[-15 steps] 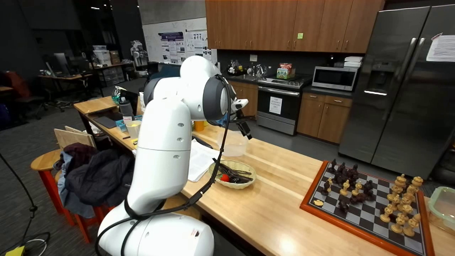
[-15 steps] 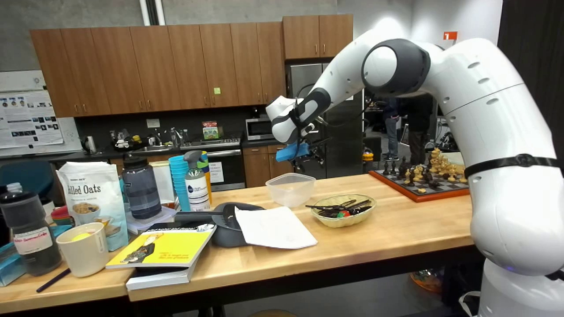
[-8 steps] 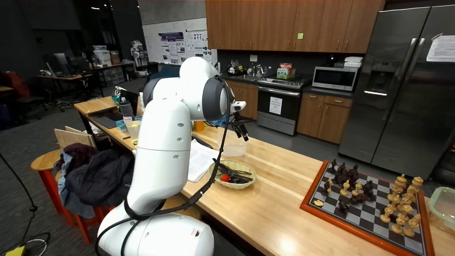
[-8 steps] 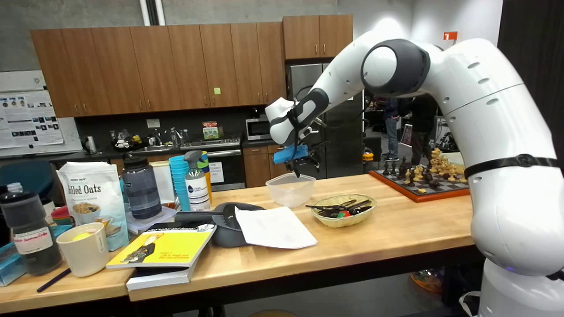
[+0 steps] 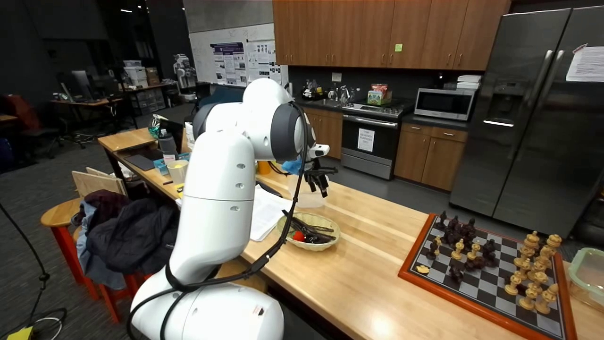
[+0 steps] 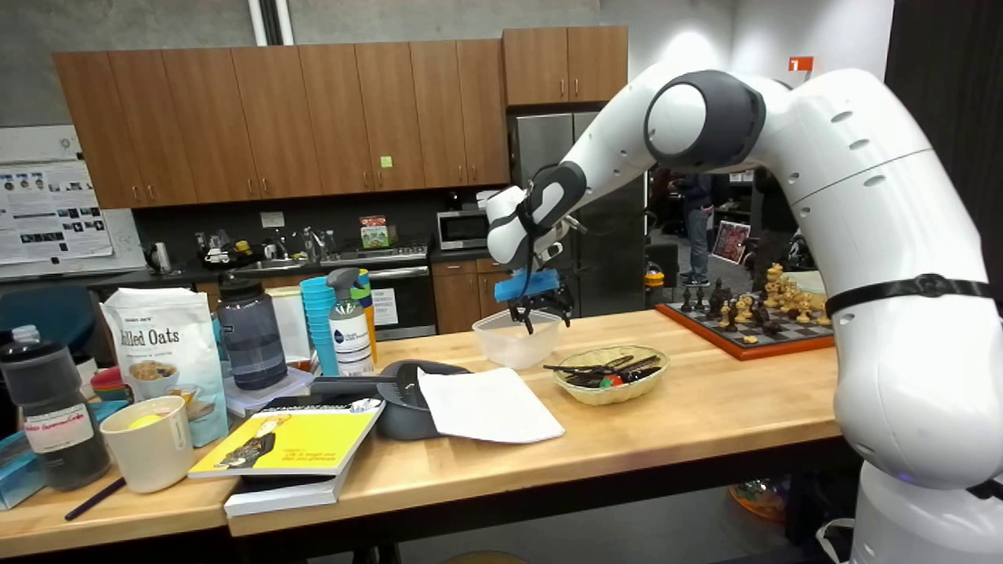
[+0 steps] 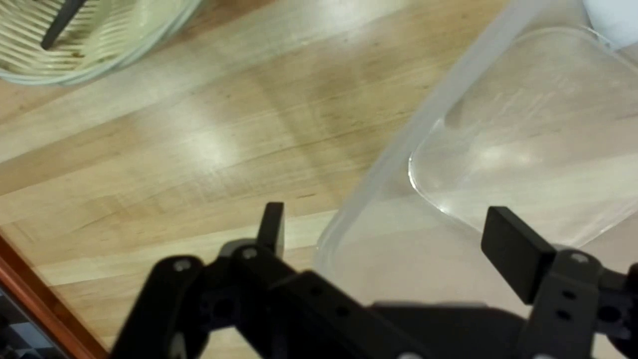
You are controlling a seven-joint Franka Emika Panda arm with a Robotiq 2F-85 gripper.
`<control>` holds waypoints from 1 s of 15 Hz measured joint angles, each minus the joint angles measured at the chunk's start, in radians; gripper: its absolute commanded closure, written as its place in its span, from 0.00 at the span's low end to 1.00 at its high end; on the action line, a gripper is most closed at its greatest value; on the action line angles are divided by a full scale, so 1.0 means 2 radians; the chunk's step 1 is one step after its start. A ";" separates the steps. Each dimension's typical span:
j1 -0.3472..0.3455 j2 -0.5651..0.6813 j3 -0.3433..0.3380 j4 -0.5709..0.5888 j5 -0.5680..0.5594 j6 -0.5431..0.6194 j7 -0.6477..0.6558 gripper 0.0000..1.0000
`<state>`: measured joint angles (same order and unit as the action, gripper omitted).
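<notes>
Wrist view: gripper (image 7: 391,239) spread wide over clear container (image 7: 371,187) lying toward two o'clock — contact hard to judge — pale basket (image 7: 135,41) noted at ten o'clock

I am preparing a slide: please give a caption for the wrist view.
Open gripper over the rim of a clear container, pale basket at upper left, chessboard edge at lower left.

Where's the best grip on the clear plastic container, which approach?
Probably the rim of the clear plastic container, on the side facing the basket, from above, jaws astride it. The container stands upright, open top up, and that thin-looking edge should suit a pinch. In the wrist view, the open gripper shows a jaw either side of the rim.
</notes>
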<state>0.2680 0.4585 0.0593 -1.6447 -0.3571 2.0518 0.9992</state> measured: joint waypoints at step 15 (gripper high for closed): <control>0.005 -0.039 -0.018 -0.037 -0.041 0.047 -0.019 0.98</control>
<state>0.2777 0.3809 0.0241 -1.7180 -0.4386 2.1462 0.9616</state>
